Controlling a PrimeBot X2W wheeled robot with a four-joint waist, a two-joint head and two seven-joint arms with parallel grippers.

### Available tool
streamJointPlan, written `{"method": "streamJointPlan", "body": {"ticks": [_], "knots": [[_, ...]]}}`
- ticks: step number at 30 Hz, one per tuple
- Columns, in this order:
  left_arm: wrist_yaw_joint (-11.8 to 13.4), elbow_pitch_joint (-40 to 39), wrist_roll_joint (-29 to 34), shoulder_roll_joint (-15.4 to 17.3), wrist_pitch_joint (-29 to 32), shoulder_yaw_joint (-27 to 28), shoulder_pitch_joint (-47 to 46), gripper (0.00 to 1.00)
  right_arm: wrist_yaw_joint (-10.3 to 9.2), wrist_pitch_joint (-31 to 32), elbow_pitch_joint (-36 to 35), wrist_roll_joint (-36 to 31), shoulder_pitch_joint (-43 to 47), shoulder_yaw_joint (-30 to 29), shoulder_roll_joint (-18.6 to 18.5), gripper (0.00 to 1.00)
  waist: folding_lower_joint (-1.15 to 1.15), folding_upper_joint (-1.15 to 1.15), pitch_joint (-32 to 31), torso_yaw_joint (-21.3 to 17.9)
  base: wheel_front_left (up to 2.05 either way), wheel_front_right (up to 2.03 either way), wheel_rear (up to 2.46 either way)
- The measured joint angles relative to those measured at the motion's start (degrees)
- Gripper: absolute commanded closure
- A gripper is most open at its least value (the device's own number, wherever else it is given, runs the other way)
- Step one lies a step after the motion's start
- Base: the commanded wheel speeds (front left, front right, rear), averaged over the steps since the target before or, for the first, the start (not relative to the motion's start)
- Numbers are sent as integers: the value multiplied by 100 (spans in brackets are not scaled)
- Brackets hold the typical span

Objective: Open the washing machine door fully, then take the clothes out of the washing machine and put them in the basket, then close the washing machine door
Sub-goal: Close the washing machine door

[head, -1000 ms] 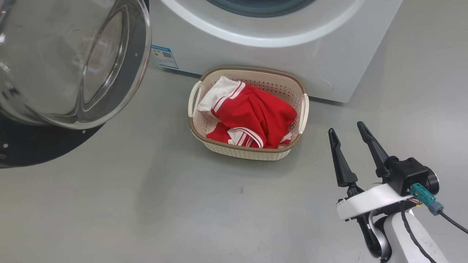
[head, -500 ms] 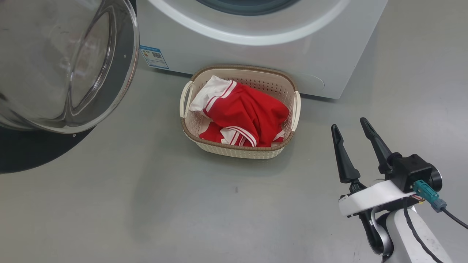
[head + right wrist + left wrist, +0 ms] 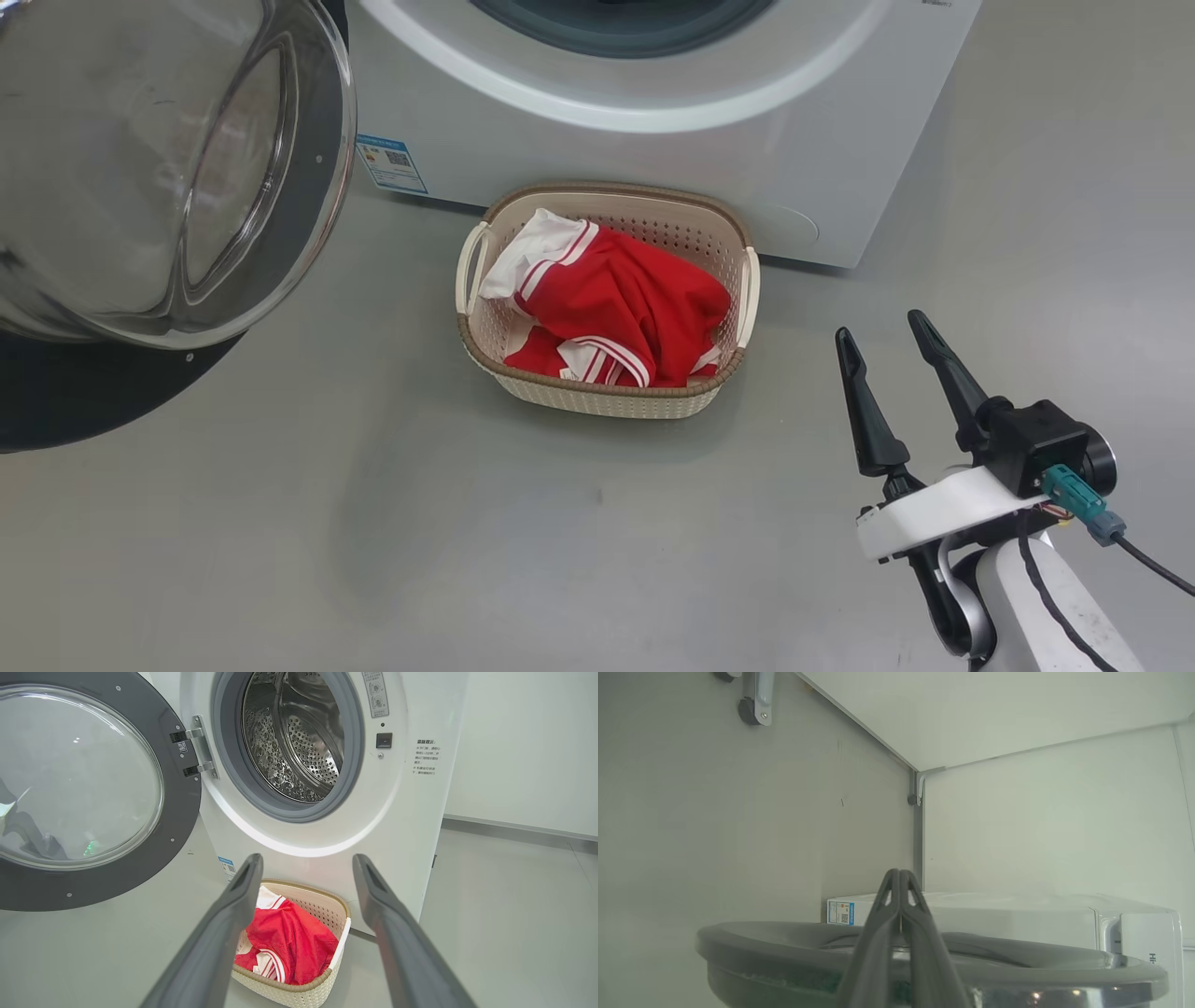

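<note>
Right hand (image 3: 880,326), spread wide, hangs right of clothes (image 3: 625,303) in the basket (image 3: 597,394).

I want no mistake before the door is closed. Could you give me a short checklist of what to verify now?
1. The clothes lie in the basket: ok.
2. Visible part of the drum is empty: ok.
3. The washing machine door stands wide open: ok.
4. The right gripper is open and empty: ok.
5. The left gripper is shut, by the door's rim; contact: cannot tell.
</note>
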Motion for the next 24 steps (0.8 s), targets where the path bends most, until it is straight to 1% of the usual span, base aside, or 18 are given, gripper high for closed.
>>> {"method": "streamJointPlan", "body": {"ticks": [6,11,15,18,19,20,24], "knots": [[1,105,-5,-24,485,-197,-12,100,0,-7,27,42,0,16,19,0,0,0,-49,-8,0,0,0],[-3,119,-27,-36,768,-270,-44,100,0,-24,54,43,0,40,31,0,0,0,-67,-10,0,0,0],[-21,120,-15,-19,879,-359,-48,100,0,-49,59,44,-1,45,37,0,0,0,-79,-23,0,0,0],[-104,124,-16,10,1023,-401,-46,100,1,-51,70,45,-2,44,60,0,0,0,-89,-38,0,0,0],[-198,125,-19,10,1156,-423,-39,100,1,-52,86,46,-2,43,65,0,0,0,-98,-46,0,0,0],[-236,125,-20,5,1235,-448,-36,100,1,-56,93,47,-2,41,66,0,0,0,-103,-48,0,0,0],[-415,126,-41,-91,1527,-548,-32,100,1,-58,113,57,-2,32,67,0,0,0,-126,-46,0,0,0]]}}
